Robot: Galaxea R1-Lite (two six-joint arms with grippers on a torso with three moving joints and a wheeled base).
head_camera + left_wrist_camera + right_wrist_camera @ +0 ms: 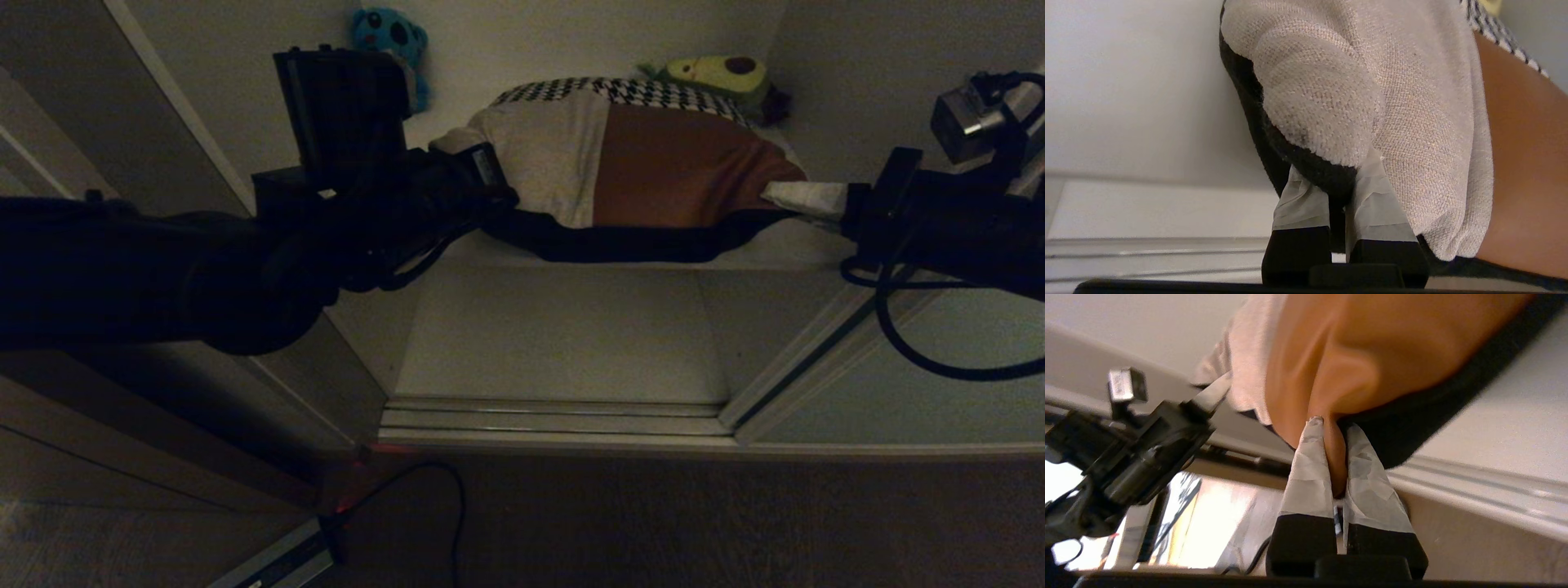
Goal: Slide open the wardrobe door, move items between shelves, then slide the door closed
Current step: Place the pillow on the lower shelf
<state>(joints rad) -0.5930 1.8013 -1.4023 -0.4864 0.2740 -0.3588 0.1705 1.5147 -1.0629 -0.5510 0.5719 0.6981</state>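
Note:
One cushion lies at the front of an off-white shelf inside the wardrobe. It is cream with a brown band on top. It shows a houndstooth pattern at the back and its black back at the front. My left gripper is shut on the black edge at the cushion's left end, with cream cloth draped over it. My right gripper is shut on a fold of the brown band at the right end. The sliding wardrobe door stands at the lower right, pushed aside.
A blue plush toy and a green avocado plush sit at the back of the shelf. Below is a lower board and the ribbed floor track. A grey power brick with its cable lies on the floor.

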